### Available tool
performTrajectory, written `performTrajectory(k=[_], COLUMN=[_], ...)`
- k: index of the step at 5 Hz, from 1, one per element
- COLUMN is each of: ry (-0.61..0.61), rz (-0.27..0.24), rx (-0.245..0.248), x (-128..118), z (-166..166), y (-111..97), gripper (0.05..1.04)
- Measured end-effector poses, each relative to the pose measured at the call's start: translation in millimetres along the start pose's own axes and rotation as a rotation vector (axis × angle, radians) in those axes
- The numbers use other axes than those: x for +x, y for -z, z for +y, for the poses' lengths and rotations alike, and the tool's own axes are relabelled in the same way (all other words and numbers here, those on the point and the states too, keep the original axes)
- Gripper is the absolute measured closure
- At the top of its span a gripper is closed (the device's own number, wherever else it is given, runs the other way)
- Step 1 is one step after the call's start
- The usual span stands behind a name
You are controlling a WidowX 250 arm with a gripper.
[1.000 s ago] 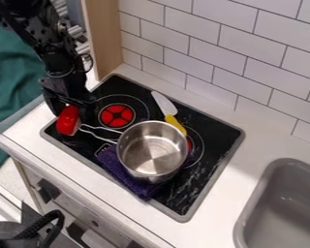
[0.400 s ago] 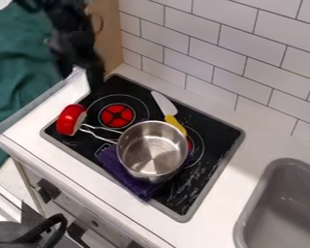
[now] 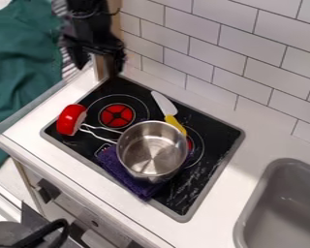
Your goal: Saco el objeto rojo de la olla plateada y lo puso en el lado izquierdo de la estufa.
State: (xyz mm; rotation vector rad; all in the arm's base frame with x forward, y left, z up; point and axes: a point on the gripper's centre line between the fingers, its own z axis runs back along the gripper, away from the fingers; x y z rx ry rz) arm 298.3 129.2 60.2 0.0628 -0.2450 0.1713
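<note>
red object (image 3: pixel 69 120) lies tipped on its side, its pale opening turned toward the pot, at the left corner of the black stove top (image 3: pixel 110 164), close to the counter (image 3: pixel 32 127). the silver pot (image 3: pixel 152 151) stands upright toward the middle of the stove. its wire handle (image 3: pixel 102 134) points left and runs right up to the red object; whether the two touch, i cannot tell. the gripper (image 3: pixel 98 63) hangs above the far left end of the stove, beyond the red object and well apart from it, its two fingers spread wide, with a wooden panel (image 3: pixel 102 29) behind. a purple cloth (image 3: pixel 127 176) lies on the stove, partly beneath the pot. behind the pot is a tool with a pale blade (image 3: pixel 162 102) and a yellow handle (image 3: pixel 176 124), the handle's near end beside the pot's rim. a red burner (image 3: pixel 116 115) shows between the red object and the blade. the grey sink (image 3: pixel 272 208) sits in the counter on the right, and green fabric (image 3: pixel 22 63) spreads at the left.
</note>
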Motion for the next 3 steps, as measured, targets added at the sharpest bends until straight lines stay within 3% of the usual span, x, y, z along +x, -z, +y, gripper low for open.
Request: performTrajectory(k=[1, 3], ry=[-0.038, -0.002], rz=[0.064, 0.065], rx=[-0.022, -0.019], x=[-11.3, -13.3], z=[-23.9, -47.7], y=[-9.4, -17.0], gripper=[0.073, 0.073])
